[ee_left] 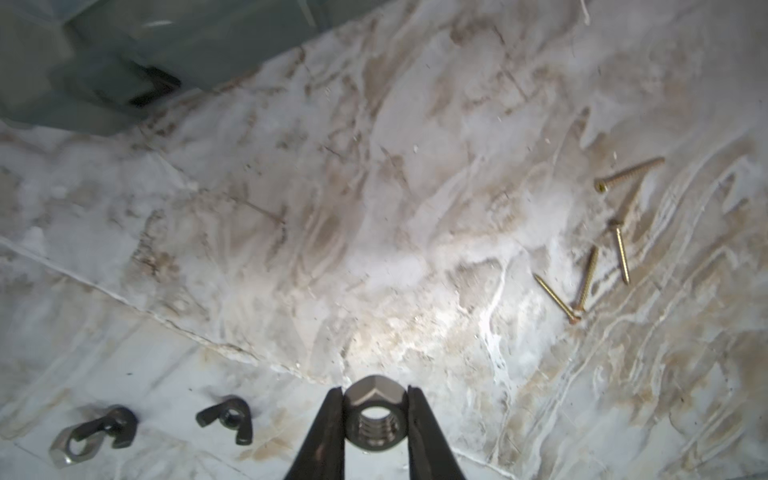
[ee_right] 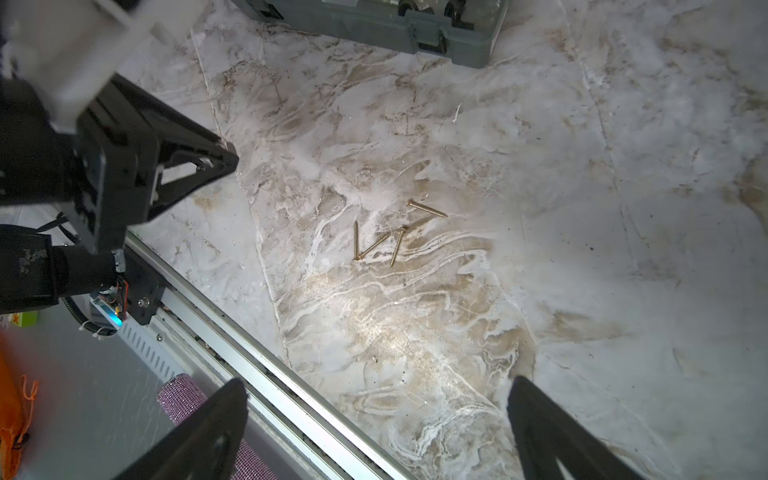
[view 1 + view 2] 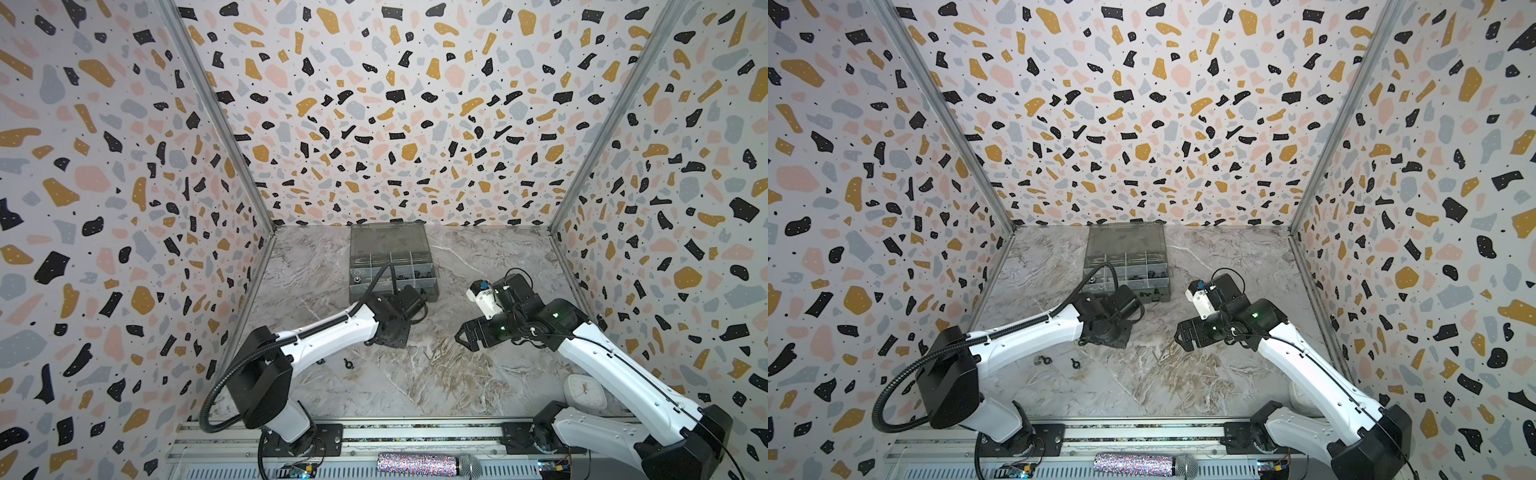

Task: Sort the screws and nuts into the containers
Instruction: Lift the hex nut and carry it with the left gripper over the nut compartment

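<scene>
Since the left arm's jaws are clamped on the flats of a silver metal hex nut (image 1: pixel 376 415), its threaded hole facing the wrist camera, what matters now is where the smoky-grey translucent plastic organizer box (image 3: pixel 388 241) lies. It is directly beyond them on the far side, with its near wall just past the left wrist in both top views. That arm is plainly the nearer, so I judge a lift and a short carry away from the base would reach the open compartments. Two black wing nuts (image 1: pixel 226 417) and a second silver hex nut (image 1: pixel 68 451) lie on the marble-patterned table (image 1: pixel 415 208), nearer than those jaws and to their left. Four slim brass-coloured screws (image 2: pixel 395 235) lie loose mid-table, ahead of the right arm's jaws, which stand wide apart and empty.
</scene>
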Tool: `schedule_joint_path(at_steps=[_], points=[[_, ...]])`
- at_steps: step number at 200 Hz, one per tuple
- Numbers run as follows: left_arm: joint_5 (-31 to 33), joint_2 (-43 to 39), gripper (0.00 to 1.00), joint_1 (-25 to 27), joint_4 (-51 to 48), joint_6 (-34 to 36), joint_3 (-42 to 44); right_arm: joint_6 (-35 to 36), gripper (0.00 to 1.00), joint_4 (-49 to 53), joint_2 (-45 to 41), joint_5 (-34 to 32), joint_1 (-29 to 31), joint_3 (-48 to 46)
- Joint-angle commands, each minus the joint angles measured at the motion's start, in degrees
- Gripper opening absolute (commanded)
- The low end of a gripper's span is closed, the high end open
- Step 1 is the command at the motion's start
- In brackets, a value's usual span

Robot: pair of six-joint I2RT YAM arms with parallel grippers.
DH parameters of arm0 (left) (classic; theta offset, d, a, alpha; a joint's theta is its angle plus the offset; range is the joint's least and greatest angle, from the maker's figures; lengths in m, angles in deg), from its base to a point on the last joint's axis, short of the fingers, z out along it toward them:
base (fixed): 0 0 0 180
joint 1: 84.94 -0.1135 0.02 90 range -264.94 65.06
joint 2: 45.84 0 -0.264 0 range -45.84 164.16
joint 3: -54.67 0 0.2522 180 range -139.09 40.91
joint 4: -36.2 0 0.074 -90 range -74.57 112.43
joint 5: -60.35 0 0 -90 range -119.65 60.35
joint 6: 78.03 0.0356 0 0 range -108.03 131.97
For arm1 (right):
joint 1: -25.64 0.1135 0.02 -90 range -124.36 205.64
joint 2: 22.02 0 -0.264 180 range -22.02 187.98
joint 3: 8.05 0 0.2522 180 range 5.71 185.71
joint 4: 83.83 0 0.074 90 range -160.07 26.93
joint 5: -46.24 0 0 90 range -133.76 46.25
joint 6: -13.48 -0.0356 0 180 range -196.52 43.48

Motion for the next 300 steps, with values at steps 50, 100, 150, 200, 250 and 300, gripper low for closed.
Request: schedule_joint_path(at_steps=[50,100,150,200,250,300], points=[[0.69,12.95,0.23,-15.98,-2.12,9.49,-18.6,2.72,0.99,-1.26,7.16,-1.23,-2.44,7.24],[0.31,23.28,0.23,-21.88,-3.35,12.39,-29.78,4.71,0.99,-1.86,13.83,-1.28,-4.8,12.93],[-1.14,29.84,0.24,-25.85,-4.83,13.96,-38.04,5.82,0.99,-1.99,19.01,-0.62,-6.86,17.28],[-2.14,33.07,0.27,-27.0,-5.34,14.26,-40.34,7.28,0.99,-1.65,23.35,0.54,-7.57,21.73],[-2.57,32.66,0.51,-28.04,-5.5,14.18,-39.89,8.05,0.99,-1.67,25.87,2.62,-7.49,24.13],[-0.68,21.18,0.52,-31.01,-3.12,12.39,-27.03,9.2,0.99,-1.54,26.91,3.15,-5.52,25.15]])
